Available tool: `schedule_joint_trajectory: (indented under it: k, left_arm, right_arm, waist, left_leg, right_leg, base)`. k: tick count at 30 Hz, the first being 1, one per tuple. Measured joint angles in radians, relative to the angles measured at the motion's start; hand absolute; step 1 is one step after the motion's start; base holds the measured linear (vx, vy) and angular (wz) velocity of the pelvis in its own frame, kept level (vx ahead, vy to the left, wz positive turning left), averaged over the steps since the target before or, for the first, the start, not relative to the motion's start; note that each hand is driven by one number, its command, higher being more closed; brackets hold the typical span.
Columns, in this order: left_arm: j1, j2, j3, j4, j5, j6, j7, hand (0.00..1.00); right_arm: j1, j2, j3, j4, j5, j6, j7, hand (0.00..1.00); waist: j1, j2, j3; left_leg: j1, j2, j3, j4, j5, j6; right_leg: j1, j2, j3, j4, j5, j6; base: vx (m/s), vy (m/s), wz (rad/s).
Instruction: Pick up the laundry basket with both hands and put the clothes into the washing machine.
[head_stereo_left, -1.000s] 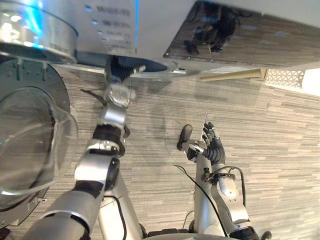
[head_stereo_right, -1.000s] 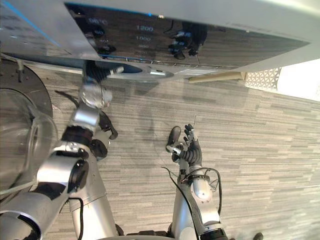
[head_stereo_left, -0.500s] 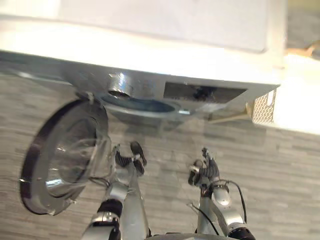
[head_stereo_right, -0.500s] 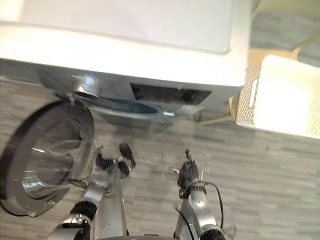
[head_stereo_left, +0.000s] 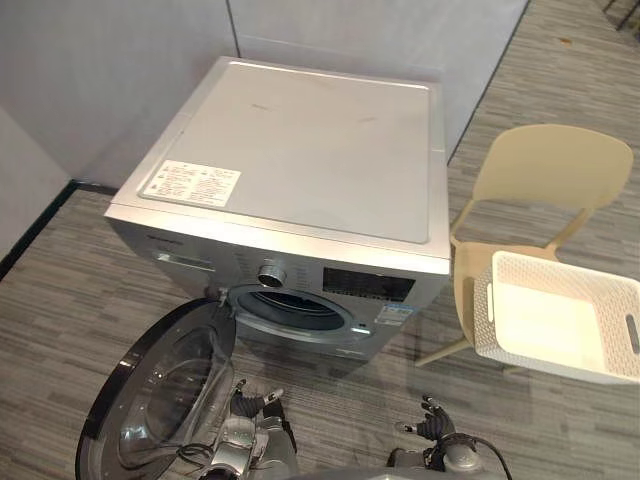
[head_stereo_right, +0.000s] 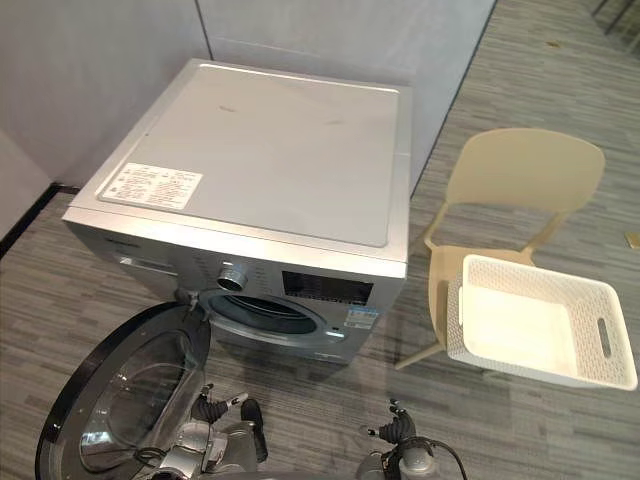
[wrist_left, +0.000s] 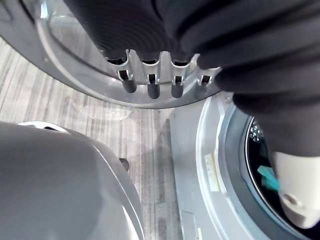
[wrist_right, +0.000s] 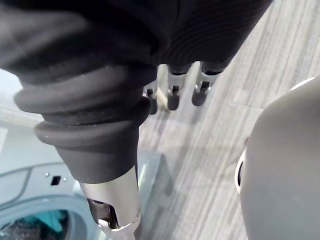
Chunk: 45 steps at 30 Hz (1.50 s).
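The white perforated laundry basket (head_stereo_right: 457, 315) sits on a cream chair (head_stereo_left: 545, 170) to the right of the silver washing machine (head_stereo_left: 300, 150); its inside looks bare. The machine's round door (head_stereo_left: 160, 400) hangs open to the left of the drum opening (head_stereo_left: 290, 305). A teal cloth (wrist_left: 267, 175) lies inside the drum. My left hand (head_stereo_left: 258, 404) is low in front of the door, fingers (wrist_left: 150, 85) straight and holding nothing. My right hand (head_stereo_left: 432, 420) is low in front of the machine's right half, fingers (wrist_right: 172, 95) relaxed, also holding nothing. Both hands are well away from the basket.
Grey panel walls stand behind and to the left of the machine. Striped grey floor (head_stereo_left: 60, 290) spreads in front of and around it. The open door takes up the space at the machine's front left.
The camera has swung up from the floor to the whole machine, chair and basket. My left arm, earlier reaching up at the drum opening, has come up and back.
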Motion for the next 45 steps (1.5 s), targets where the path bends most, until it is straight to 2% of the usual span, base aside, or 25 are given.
schedule_joint_trajectory:
  k: [2,4,7,8,11,12,17,18,19,20,22,23,24,25,26,27,28,30,32,36,38,40,43,44,45]
  left_arm:
    - [0.013,0.008,0.014,-0.001,-0.018,-0.007,0.0,0.0]
    - [0.024,-0.001,0.075,-0.01,-0.052,-0.019,0.0,0.0]
    - [0.063,-0.003,0.109,0.004,-0.055,-0.028,-0.002,0.0]
    - [0.07,-0.001,0.108,0.004,-0.055,-0.029,-0.002,0.0]
    - [0.069,0.021,0.091,0.014,-0.053,-0.028,-0.023,0.0]
    - [0.065,0.02,0.079,0.029,-0.054,-0.026,-0.03,0.0]
    - [0.075,0.064,0.019,0.042,-0.032,-0.028,-0.045,0.0]
    - [0.08,0.071,0.02,0.048,-0.031,-0.026,-0.047,0.0]
    - [0.083,0.065,0.02,0.057,-0.03,-0.026,-0.046,0.0]
    - [0.091,0.056,0.02,0.08,-0.023,-0.024,-0.048,0.0]
    - [0.116,0.064,0.013,0.084,-0.022,-0.017,-0.05,0.0]
    - [0.127,0.074,0.021,0.087,-0.021,-0.012,-0.055,0.0]
    - [0.133,0.068,0.027,0.097,-0.021,-0.01,-0.062,0.0]
    - [0.149,0.037,0.031,0.115,-0.022,-0.006,-0.073,0.0]
    - [0.156,0.036,0.052,0.107,-0.027,-0.003,-0.076,0.0]
    - [0.152,0.058,0.056,0.107,-0.029,0.0,-0.083,0.0]
    - [0.15,0.057,0.058,0.108,-0.033,0.005,-0.085,0.0]
    - [0.153,0.027,0.053,0.095,-0.056,0.004,-0.086,0.0]
    - [0.153,0.034,0.048,0.072,-0.094,-0.002,-0.085,0.0]
    - [0.14,0.035,0.017,0.03,-0.254,-0.038,-0.085,0.0]
    - [0.123,0.041,0.008,0.019,-0.307,-0.041,-0.087,0.0]
    - [0.126,0.021,0.006,-0.033,-0.379,-0.042,-0.086,0.0]
    - [0.187,-0.019,0.025,-0.151,-0.423,-0.039,-0.087,0.0]
    - [0.234,-0.03,0.045,-0.237,-0.431,-0.037,-0.088,0.0]
    - [0.254,-0.036,0.061,-0.286,-0.448,-0.037,-0.088,0.0]
  right_arm:
    - [-0.021,-0.002,0.0,0.013,0.008,-0.001,0.014,0.0]
    - [-0.022,0.003,-0.013,0.015,0.013,-0.003,0.019,0.0]
    - [0.001,-0.018,-0.019,0.022,0.033,0.0,0.019,0.0]
    - [0.009,-0.014,-0.03,0.025,0.042,0.001,0.022,0.0]
    - [-0.007,0.005,-0.049,0.054,0.032,0.007,0.051,0.0]
    - [-0.01,0.012,-0.066,0.057,0.033,0.014,0.059,0.0]
    - [-0.009,0.029,-0.079,0.084,0.052,0.024,0.061,0.0]
    - [-0.009,0.023,-0.079,0.084,0.058,0.024,0.059,0.0]
    - [-0.01,0.014,-0.08,0.081,0.06,0.025,0.061,0.0]
    - [-0.019,0.0,-0.08,0.063,0.073,0.027,0.061,0.0]
    - [-0.01,-0.004,-0.08,0.067,0.07,0.029,0.059,0.0]
    - [-0.008,-0.002,-0.083,0.073,0.068,0.028,0.061,0.0]
    - [-0.005,0.002,-0.094,0.079,0.066,0.027,0.061,0.0]
    - [0.002,-0.024,-0.121,0.091,0.058,0.029,0.061,0.0]
    - [-0.002,-0.011,-0.127,0.086,0.053,0.032,0.064,0.0]
    - [0.001,-0.009,-0.116,0.107,0.03,0.037,0.064,0.0]
    - [-0.006,-0.009,-0.115,0.121,0.029,0.04,0.067,0.0]
    - [-0.011,-0.038,-0.108,0.119,0.028,0.042,0.063,0.0]
    - [-0.011,-0.047,-0.055,0.12,0.026,0.042,0.062,0.0]
    - [-0.014,-0.065,-0.031,0.12,-0.002,0.04,0.058,0.0]
    - [-0.017,-0.054,-0.036,0.122,-0.011,0.037,0.056,0.0]
    - [-0.048,-0.049,-0.058,0.12,-0.012,0.036,0.051,0.0]
    - [-0.055,-0.054,-0.063,0.086,-0.014,0.033,0.033,0.0]
    - [-0.051,-0.055,-0.062,0.081,-0.022,0.033,0.029,0.0]
    - [-0.044,-0.057,-0.061,0.077,-0.025,0.032,0.027,0.0]
  waist:
    - [-0.006,-0.017,-0.01]
    - [0.011,-0.034,-0.009]
    - [0.005,-0.005,-0.027]
    - [-0.002,0.0,-0.036]
    - [-0.044,-0.036,-0.075]
    - [-0.044,-0.027,-0.069]
    - [-0.031,-0.031,-0.07]
    - [-0.033,-0.027,-0.075]
    - [-0.027,0.003,-0.073]
    - [-0.034,0.017,-0.065]
    - [-0.03,0.005,-0.065]
    - [-0.023,-0.024,-0.066]
    - [-0.018,-0.005,-0.073]
    - [0.003,0.061,-0.109]
    - [-0.004,0.021,-0.1]
    - [0.005,-0.029,-0.099]
    - [0.01,-0.016,-0.098]
    - [0.026,0.031,-0.103]
    - [0.031,0.021,-0.105]
    - [0.037,0.03,-0.085]
    - [0.049,0.021,-0.064]
    - [0.058,0.049,-0.045]
    - [0.076,0.069,-0.033]
    - [0.077,0.055,-0.032]
    - [0.075,0.05,-0.032]
  left_leg:
    - [0.02,-0.009,-0.07,-0.041,0.062,-0.023]
    - [0.01,0.023,-0.113,0.186,-0.053,-0.003]
    - [0.063,0.08,-0.223,0.404,-0.132,-0.047]
    - [0.074,0.07,-0.241,0.382,-0.169,-0.082]
    - [0.1,0.008,-0.234,0.181,-0.278,-0.102]
    - [0.095,0.004,-0.229,0.152,-0.323,-0.103]
    - [0.104,-0.06,-0.178,0.172,-0.325,-0.06]
    - [0.1,-0.058,-0.162,0.15,-0.312,-0.035]
    - [0.095,-0.037,-0.146,0.13,-0.294,-0.019]
    - [0.11,-0.034,-0.141,0.094,-0.25,-0.025]
    - [0.145,-0.049,-0.141,0.051,-0.219,-0.024]
    - [0.168,-0.076,-0.147,0.015,-0.198,-0.028]
    - [0.174,-0.074,-0.156,-0.012,-0.195,-0.025]
    - [0.143,-0.046,-0.174,-0.044,-0.178,-0.014]
    - [0.135,-0.081,-0.178,-0.063,-0.124,-0.034]
    - [0.131,-0.126,-0.172,-0.086,-0.101,-0.034]
    - [0.12,-0.121,-0.176,-0.092,-0.095,-0.037]
    - [0.109,-0.124,-0.197,-0.117,-0.065,0.008]
    - [0.09,-0.123,-0.215,-0.159,-0.009,0.041]
    - [0.072,-0.14,-0.286,-0.253,0.092,0.013]
    - [0.047,-0.158,-0.174,-0.238,0.148,0.072]
    - [0.025,-0.167,-0.061,-0.221,0.181,0.116]
    - [0.025,-0.164,-0.073,-0.166,0.102,0.126]
    - [-0.011,-0.163,-0.086,0.02,0.018,0.146]
    - [-0.027,-0.16,-0.107,0.11,-0.019,0.132]
  right_leg:
    - [-0.008,-0.03,0.009,0.028,0.008,-0.015]
    - [-0.025,-0.037,0.054,0.055,0.009,-0.019]
    - [-0.079,-0.038,0.142,0.125,0.01,-0.016]
    - [-0.108,-0.041,0.155,0.14,0.017,-0.004]
    - [-0.182,-0.078,0.165,0.079,0.076,0.043]
    - [-0.195,-0.084,0.165,0.068,0.105,0.043]
    - [-0.18,-0.126,0.196,-0.006,0.191,0.005]
    - [-0.174,-0.119,0.185,-0.066,0.247,-0.047]
    - [-0.184,-0.108,0.174,-0.054,0.249,-0.088]
    - [-0.245,-0.116,0.15,0.279,0.113,-0.092]
    - [-0.232,-0.122,0.141,0.435,0.032,-0.086]
    - [-0.23,-0.124,0.143,0.422,0.038,-0.065]
    - [-0.215,-0.102,0.146,0.363,0.044,-0.041]
    - [-0.158,-0.039,0.173,0.254,0.018,0.01]
    - [-0.141,-0.061,0.181,0.409,-0.09,0.014]
    - [-0.101,-0.076,0.192,0.283,-0.183,0.033]
    - [-0.088,-0.061,0.189,0.231,-0.19,0.029]
    - [-0.069,-0.014,0.165,0.125,-0.118,0.014]
    - [-0.069,-0.001,0.135,0.085,-0.091,0.005]
    - [0.022,0.015,-0.009,-0.036,-0.035,0.013]
    - [0.075,0.009,-0.084,-0.084,-0.015,0.005]
    - [0.114,0.012,-0.167,-0.101,-0.002,-0.006]
    - [0.138,-0.007,-0.219,-0.074,-0.002,-0.005]
    - [0.138,-0.046,-0.221,-0.057,0.003,0.005]
    - [0.14,-0.061,-0.22,-0.055,0.008,0.014]
  base:
    - [-0.02,-0.071,-0.02]
    - [0.0,0.032,-0.62]
    - [-0.07,0.196,-0.89]
    - [-0.15,0.365,-0.71]
    - [-0.16,0.305,0.08]
    - [-0.17,0.272,0.27]
    - [-0.25,0.193,-0.21]
    - [-0.28,0.03,-0.33]
    - [-0.24,-0.017,-0.17]
    - [-0.16,-0.036,-0.05]
    - [-0.14,-0.068,0.12]
    - [-0.13,-0.095,0.09]
    - [-0.13,-0.099,-0.12]
    - [-0.13,-0.15,0.01]
    - [-0.14,-0.218,0.05]
    - [-0.11,-0.195,0.17]
    - [-0.09,-0.114,0.0]
    - [-0.06,-0.014,0.03]
    - [-0.07,-0.016,0.42]
    - [-0.01,0.03,1.0]
    - [-0.03,0.103,1.1]
    - [-0.11,0.118,1.14]
    - [-0.11,0.084,0.4]
    - [0.0,0.096,0.03]
    - [0.01,0.163,0.02]
